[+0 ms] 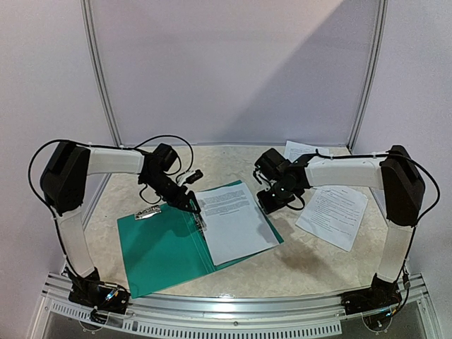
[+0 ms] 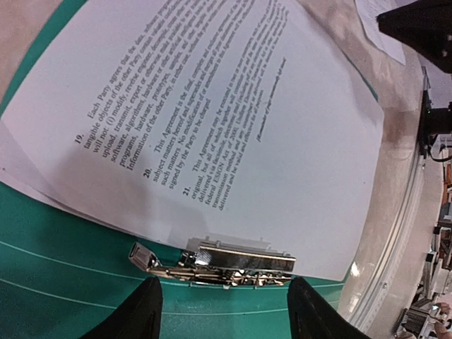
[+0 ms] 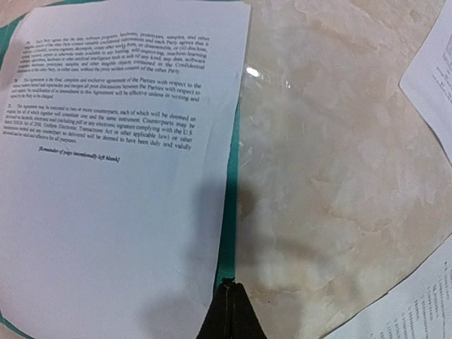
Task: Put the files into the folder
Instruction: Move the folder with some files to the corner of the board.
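The folder lies open on the table, one of the files on its right half by the metal clip. The left gripper straddles the clip, jaws apart, seemingly holding nothing. The right gripper is closed and empty.

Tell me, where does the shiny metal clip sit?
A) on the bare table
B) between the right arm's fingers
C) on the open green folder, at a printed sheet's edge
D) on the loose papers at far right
C: the left wrist view shows the metal clip on the green folder, at the edge of the printed sheet, just ahead of the left arm's open fingers.
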`<state>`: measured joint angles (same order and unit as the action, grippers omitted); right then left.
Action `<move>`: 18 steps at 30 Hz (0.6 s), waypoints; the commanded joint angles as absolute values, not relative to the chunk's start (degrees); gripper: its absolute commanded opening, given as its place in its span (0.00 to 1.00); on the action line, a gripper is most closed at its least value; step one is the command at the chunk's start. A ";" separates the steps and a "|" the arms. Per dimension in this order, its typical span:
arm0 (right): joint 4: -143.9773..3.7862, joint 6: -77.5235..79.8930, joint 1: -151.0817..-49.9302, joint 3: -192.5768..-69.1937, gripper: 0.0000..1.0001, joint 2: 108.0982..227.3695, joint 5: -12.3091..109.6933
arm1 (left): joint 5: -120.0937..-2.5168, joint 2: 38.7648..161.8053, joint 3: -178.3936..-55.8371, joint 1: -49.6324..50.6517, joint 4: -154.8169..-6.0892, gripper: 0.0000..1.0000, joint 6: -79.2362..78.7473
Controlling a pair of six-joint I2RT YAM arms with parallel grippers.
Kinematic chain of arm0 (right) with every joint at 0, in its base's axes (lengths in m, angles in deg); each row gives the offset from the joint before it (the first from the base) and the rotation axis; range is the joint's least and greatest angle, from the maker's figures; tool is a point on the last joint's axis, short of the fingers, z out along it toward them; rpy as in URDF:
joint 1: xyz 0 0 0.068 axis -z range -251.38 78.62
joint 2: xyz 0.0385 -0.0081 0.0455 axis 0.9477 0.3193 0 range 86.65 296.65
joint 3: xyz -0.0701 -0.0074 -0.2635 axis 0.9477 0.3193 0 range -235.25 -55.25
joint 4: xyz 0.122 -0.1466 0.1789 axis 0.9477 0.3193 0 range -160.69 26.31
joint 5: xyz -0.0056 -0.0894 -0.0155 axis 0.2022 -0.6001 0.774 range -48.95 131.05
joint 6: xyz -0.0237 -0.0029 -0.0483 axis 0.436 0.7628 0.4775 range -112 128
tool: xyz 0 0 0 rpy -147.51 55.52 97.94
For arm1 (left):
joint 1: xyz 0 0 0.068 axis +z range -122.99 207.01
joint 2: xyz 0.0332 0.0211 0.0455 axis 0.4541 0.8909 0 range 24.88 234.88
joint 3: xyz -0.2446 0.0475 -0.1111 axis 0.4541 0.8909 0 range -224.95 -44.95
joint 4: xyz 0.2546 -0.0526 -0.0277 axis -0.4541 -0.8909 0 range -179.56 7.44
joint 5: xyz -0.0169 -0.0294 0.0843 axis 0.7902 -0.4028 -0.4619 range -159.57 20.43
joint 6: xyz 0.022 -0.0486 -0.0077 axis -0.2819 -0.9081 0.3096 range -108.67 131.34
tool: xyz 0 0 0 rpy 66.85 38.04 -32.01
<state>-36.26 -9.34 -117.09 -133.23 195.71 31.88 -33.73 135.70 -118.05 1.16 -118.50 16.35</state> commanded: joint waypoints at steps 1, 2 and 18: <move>-34.76 -6.32 -117.28 -136.53 0.01 197.36 30.28 | -32.28 138.51 -117.81 2.14 -116.78 0.62 14.58; -34.23 -6.13 -117.07 -138.11 0.01 198.28 29.94 | -32.30 138.40 -117.81 2.47 -116.75 0.62 14.59; -35.86 -1.86 -109.66 -155.85 0.02 215.10 33.62 | -53.65 121.13 -117.66 18.86 -141.10 0.73 39.20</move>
<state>-36.04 -3.11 -109.12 -153.71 212.69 31.36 -41.67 127.44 -119.21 14.02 -129.73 28.37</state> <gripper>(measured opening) 0.017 0.687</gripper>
